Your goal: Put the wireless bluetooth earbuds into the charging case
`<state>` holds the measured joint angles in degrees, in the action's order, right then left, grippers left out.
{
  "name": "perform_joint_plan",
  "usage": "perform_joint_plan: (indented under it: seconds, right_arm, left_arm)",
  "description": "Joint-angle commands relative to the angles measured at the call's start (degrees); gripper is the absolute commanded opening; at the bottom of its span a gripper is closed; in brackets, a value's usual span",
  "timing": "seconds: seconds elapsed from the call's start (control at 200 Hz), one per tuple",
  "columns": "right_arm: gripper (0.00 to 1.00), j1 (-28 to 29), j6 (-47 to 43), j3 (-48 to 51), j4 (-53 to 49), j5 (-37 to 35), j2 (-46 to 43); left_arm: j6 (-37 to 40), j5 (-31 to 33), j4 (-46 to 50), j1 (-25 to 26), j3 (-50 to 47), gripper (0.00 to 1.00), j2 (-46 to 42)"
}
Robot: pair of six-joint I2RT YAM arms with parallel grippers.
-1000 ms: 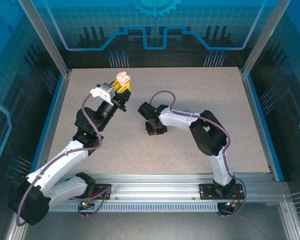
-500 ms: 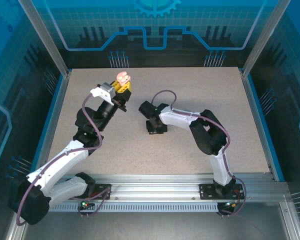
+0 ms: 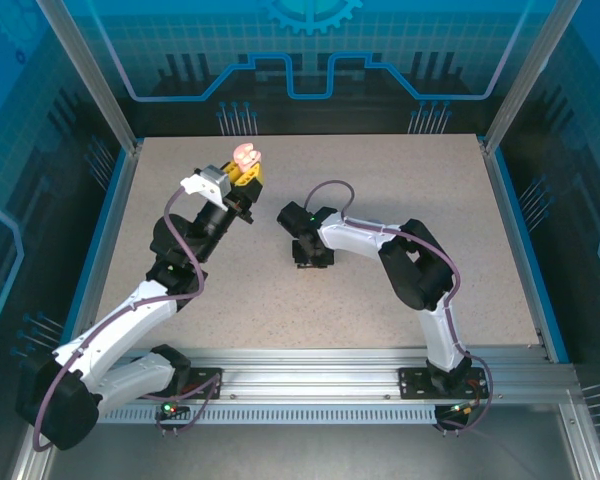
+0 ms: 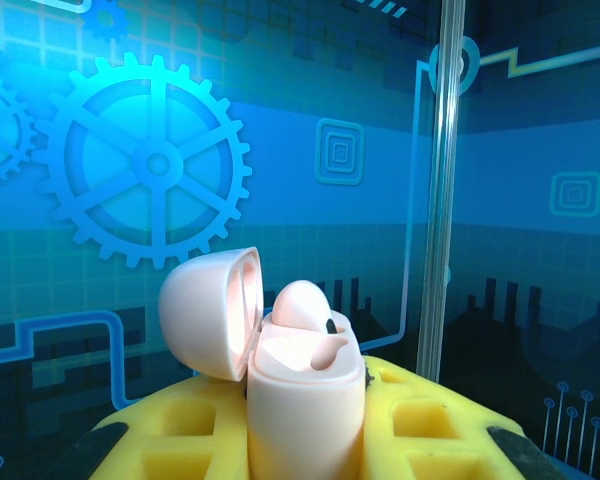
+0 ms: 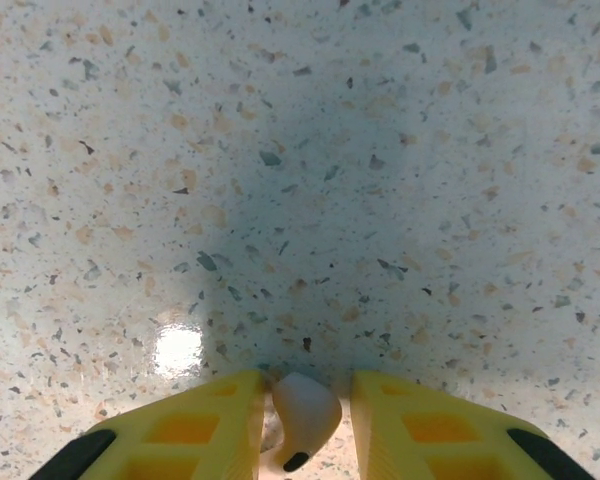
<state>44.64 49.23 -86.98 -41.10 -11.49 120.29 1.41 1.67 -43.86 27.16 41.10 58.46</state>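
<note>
Closely, right gripper [image 5: 308,390] flanks 1 glossy pale-pink earbud [image 5: 305,420], grip unclear; left gripper [image 4: 305,440] clamps open pink case [image 4: 300,380].

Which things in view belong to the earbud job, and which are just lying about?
Part of the job:
- charging case, lid open, held by the left gripper
- seated earbud inside the case
- second earbud between the fingers of the right gripper

Just there:
- speckled table
- blue gear-patterned wall
- metal post
</note>
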Motion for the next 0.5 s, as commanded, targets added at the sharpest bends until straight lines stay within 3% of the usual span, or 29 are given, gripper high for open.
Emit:
perform_joint_plan:
  seconds: [0.0, 0.23, 0.495]
  right_arm:
    - [0.30, 0.7, 4.8, 0.9, -2.1, 1.1, 1.4]
    - [0.27, 0.7, 13.2, 1.2, -3.7, 1.9, 2.3]
    - [0.26, 1.1, 16.4, -0.3, -6.8, 0.7, 1.1]
  left_arm:
    - [-0.6, -1.0, -2.5, -0.3, 0.3, 0.00, -0.2]
    - [-0.8, -0.9, -2.6, -0.3, -0.1, 0.00, -0.5]
    - [-0.3, -0.7, -2.8, -0.3, -0.4, 0.00, -0.9]
